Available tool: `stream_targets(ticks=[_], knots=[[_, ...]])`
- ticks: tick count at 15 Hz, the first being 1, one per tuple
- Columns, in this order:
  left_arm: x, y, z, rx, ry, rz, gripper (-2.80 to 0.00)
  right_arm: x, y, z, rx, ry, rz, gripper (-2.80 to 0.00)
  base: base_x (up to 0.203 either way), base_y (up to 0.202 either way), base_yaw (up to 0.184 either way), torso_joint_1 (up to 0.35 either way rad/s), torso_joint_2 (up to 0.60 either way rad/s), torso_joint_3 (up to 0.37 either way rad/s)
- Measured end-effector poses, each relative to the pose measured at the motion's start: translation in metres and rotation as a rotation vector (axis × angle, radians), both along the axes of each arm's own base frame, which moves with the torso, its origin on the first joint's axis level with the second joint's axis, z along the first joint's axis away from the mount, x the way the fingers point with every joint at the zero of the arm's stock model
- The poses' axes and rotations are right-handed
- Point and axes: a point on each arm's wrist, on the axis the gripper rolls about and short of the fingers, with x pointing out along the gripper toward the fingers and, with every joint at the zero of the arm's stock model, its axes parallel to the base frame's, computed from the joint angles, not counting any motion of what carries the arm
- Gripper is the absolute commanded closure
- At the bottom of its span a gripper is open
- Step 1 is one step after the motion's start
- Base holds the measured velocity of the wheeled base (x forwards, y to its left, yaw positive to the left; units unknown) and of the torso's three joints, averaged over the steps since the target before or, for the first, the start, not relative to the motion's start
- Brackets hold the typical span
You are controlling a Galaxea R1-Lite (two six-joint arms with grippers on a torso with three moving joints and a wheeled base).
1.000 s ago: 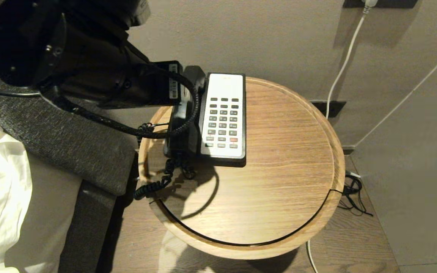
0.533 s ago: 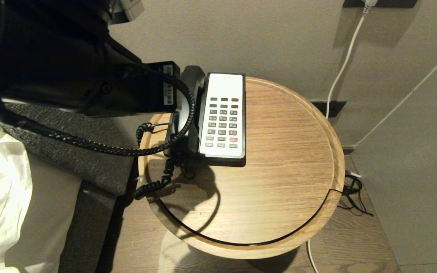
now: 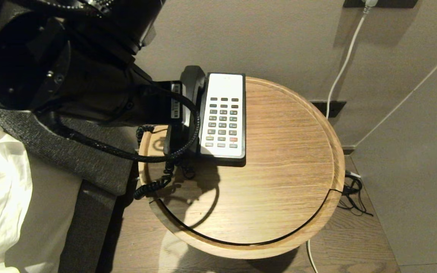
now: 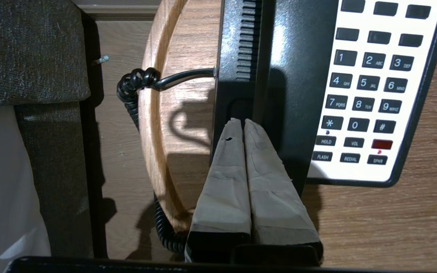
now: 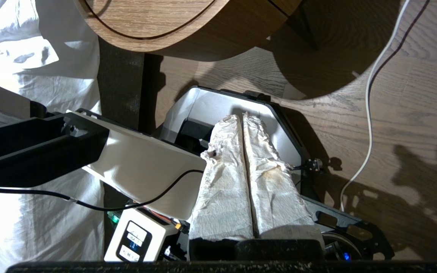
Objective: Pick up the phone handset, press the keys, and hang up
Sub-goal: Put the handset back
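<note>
Round wooden bedside table point(image 3: 279, 182) carries the phone; its handset point(image 3: 191, 81) lies in the cradle beside the keys point(image 3: 223, 122). Left gripper point(image 4: 243, 123), fingers pressed together, hovers over it empty. Right gripper point(image 5: 242, 117) is closed, parked low.

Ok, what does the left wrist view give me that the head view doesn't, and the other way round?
Left wrist only: the left gripper, fingers shut together with nothing between them, tips over the black side of the phone base beside the speaker grille; the printed key labels are also legible.
Head only: the whole round table, the far end of the phone handset above the left arm, and the white wall cable.
Both: the keys, the coiled cord, and the wooden tabletop.
</note>
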Motion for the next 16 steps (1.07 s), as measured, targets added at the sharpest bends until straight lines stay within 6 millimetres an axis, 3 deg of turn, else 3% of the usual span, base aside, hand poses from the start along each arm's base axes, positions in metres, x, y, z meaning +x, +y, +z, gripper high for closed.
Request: stream_targets(ticks=[16], knots=[[0.0087, -0.0058, -0.0045, 0.011, 0.009, 0.008, 0.0, 0.0002, 0.0003, -0.0014, -0.005, 0.005, 0.002, 0.0, 0.0, 0.0, 0.0, 0.0, 0.0, 0.0]])
